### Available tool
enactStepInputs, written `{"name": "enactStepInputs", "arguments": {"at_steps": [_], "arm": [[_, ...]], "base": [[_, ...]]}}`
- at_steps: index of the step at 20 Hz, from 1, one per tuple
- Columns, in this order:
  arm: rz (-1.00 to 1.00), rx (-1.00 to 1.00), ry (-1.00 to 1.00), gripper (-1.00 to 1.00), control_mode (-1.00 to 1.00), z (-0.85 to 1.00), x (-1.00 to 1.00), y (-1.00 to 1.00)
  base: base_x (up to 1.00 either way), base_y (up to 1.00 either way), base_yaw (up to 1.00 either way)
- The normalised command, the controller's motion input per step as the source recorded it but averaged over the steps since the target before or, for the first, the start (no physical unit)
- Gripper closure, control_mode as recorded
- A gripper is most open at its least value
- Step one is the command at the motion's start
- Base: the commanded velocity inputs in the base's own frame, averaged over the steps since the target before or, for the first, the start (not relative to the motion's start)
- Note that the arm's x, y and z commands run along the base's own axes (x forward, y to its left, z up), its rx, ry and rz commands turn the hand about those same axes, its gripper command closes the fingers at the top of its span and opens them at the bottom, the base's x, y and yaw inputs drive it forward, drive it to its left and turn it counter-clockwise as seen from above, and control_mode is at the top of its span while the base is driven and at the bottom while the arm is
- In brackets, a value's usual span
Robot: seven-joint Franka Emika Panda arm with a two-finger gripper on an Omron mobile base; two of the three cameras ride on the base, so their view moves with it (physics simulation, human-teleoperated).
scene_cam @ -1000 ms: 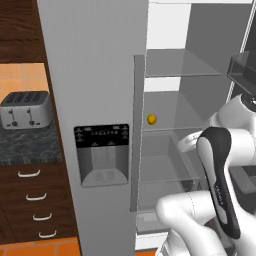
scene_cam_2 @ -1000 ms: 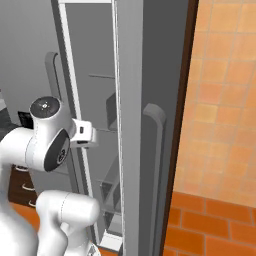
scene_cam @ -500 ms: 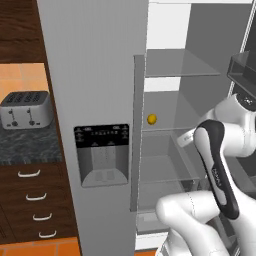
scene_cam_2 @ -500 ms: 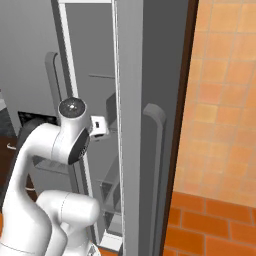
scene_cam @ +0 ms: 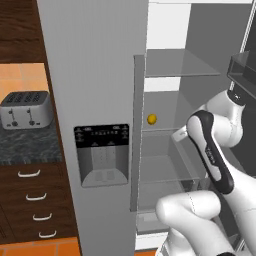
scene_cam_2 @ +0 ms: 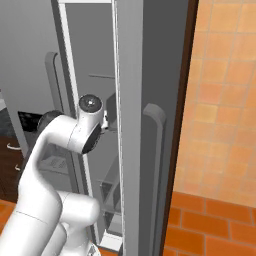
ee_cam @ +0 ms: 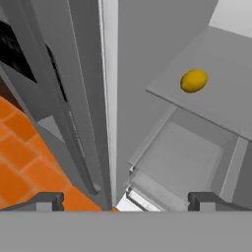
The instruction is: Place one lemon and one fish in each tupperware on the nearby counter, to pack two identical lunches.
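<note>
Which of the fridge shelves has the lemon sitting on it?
The middle shelf, level with the top of the dispenser panel on the closed door. The lemon lies near its left edge; the shelves above and below look bare.

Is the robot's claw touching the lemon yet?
Apart. In the hand view the open claw sits at the bottom, while the lemon lies far off on the fridge shelf, with bare shelf and a drawer between them.

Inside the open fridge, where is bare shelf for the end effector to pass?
The grey glass shelf is bare all around the small yellow lemon. The shelf above looks bare too. Tightest is beside the grey fridge door.
</note>
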Motion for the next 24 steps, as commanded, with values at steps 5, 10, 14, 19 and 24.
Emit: {"name": "enactStepInputs", "arguments": {"at_steps": [5, 10, 14, 19, 24], "arm": [[0.14, 0.00, -0.09, -1.00, -1.00, -0.20, 0.46, -0.02], [0.15, 0.00, -0.02, -1.00, -1.00, -0.02, 0.40, -0.09], [0.15, 0.00, 0.00, -1.00, -1.00, -0.03, 0.46, -0.04], [0.17, 0.00, -0.04, -1.00, -1.00, -0.11, 0.41, -0.01], [0.08, 0.00, -0.05, -1.00, -1.00, -0.06, 0.33, 0.00]], "base": [[0.00, 0.00, 0.00], [0.00, 0.00, 0.00], [0.00, 0.00, 0.00], [0.00, 0.00, 0.00], [0.00, 0.00, 0.00]]}}
